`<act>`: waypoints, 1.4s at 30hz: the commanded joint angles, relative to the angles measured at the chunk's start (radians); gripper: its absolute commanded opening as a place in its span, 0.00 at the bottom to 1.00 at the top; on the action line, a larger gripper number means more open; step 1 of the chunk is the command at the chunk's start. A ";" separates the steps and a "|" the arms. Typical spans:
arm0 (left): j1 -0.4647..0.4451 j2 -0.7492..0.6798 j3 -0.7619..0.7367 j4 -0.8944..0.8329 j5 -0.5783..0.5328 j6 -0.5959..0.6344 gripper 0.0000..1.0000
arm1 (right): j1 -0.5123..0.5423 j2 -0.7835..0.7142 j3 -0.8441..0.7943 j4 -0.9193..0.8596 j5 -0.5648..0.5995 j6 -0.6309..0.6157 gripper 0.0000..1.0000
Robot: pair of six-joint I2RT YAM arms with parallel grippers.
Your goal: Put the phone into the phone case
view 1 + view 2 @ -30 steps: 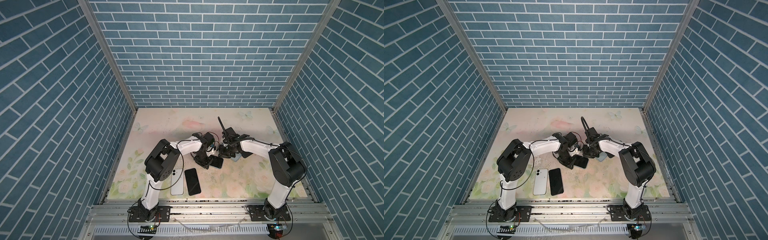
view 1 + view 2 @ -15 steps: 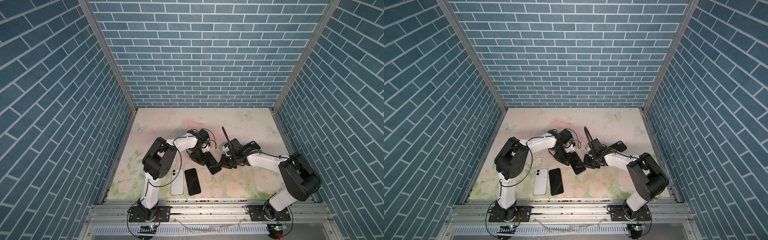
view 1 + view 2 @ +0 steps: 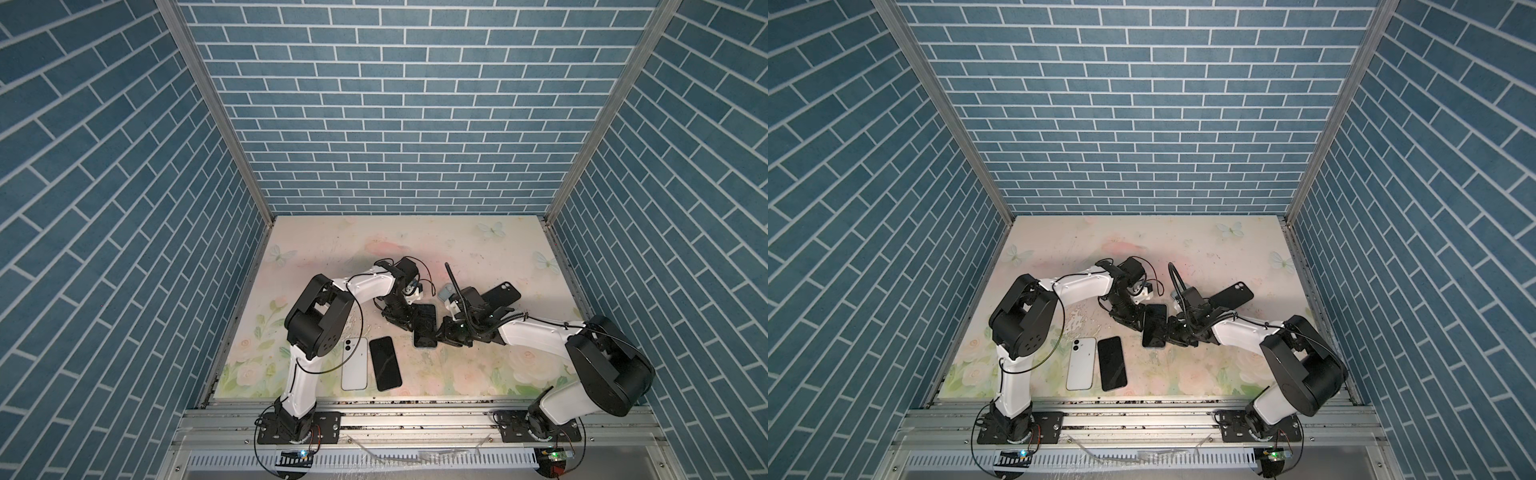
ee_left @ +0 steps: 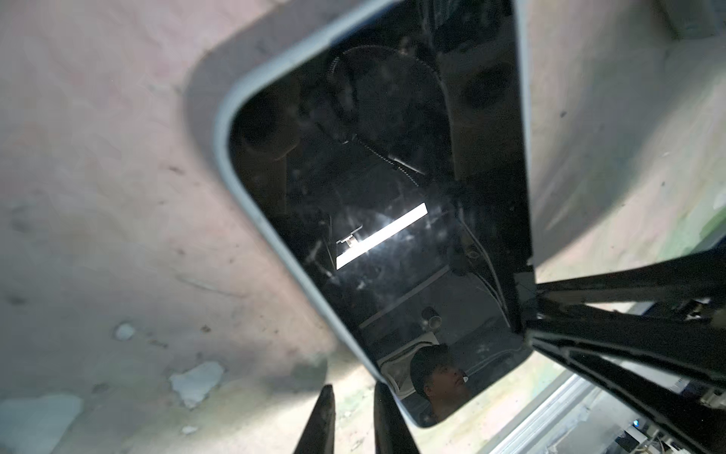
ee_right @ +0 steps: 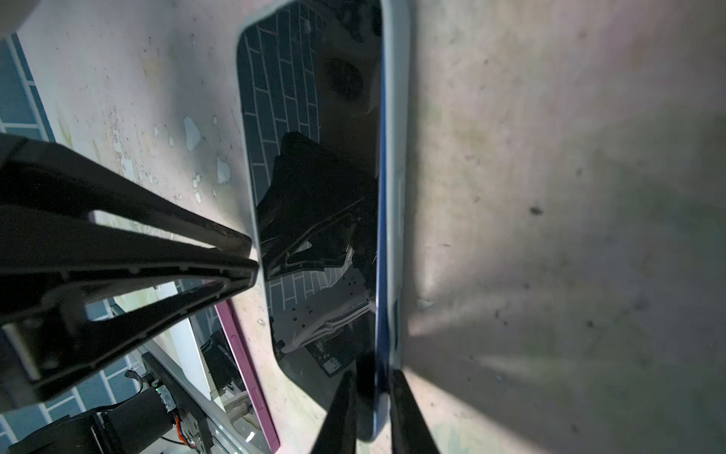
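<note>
Phone with a black screen [image 3: 424, 322] lies face up inside a pale blue case [image 3: 424, 346] near the middle of the floral table [image 3: 498, 249]. The right gripper [image 5: 371, 377] pinches its long edge between its fingers. The left gripper [image 4: 351, 387], fingers almost pressed together, holds nothing beside a corner.

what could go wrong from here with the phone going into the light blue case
1. The right gripper seems to pinch the phone and light blue case rim together; lifting could tilt both instead of seating the phone.
2. The left gripper presses the opposite edge; a hard push may slide it across the table.
</note>
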State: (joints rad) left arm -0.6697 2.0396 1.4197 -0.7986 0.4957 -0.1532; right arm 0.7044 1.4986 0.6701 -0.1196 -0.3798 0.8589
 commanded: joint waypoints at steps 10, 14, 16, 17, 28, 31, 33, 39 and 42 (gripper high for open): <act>-0.036 0.036 0.004 0.036 0.095 -0.023 0.22 | 0.003 -0.150 -0.061 -0.115 0.099 -0.010 0.19; -0.036 0.028 0.001 0.036 0.093 -0.024 0.22 | 0.004 -0.154 -0.097 -0.086 0.091 0.010 0.19; -0.042 0.014 0.001 0.030 0.078 -0.014 0.22 | 0.004 -0.176 -0.110 -0.091 0.096 0.012 0.19; -0.051 0.002 0.002 0.025 0.044 -0.005 0.22 | 0.004 -0.186 -0.113 -0.100 0.101 0.011 0.19; -0.113 -0.051 -0.021 0.021 -0.046 0.004 0.30 | 0.004 -0.225 -0.109 -0.146 0.126 -0.008 0.19; -0.113 -0.031 -0.010 0.013 -0.039 0.000 0.31 | 0.005 -0.202 -0.100 -0.120 0.109 0.001 0.19; -0.113 -0.016 -0.005 0.008 -0.036 -0.003 0.31 | 0.005 -0.185 -0.102 -0.094 0.094 0.013 0.19; -0.113 0.007 0.008 -0.011 -0.052 -0.003 0.31 | 0.020 -0.146 -0.109 -0.009 0.055 0.046 0.18; -0.113 0.011 0.011 -0.017 -0.057 0.000 0.31 | 0.027 -0.141 -0.101 -0.005 0.051 0.046 0.18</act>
State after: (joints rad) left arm -0.7811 2.0209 1.4189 -0.7925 0.4603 -0.1612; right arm 0.7208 1.3487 0.5579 -0.1516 -0.3126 0.8680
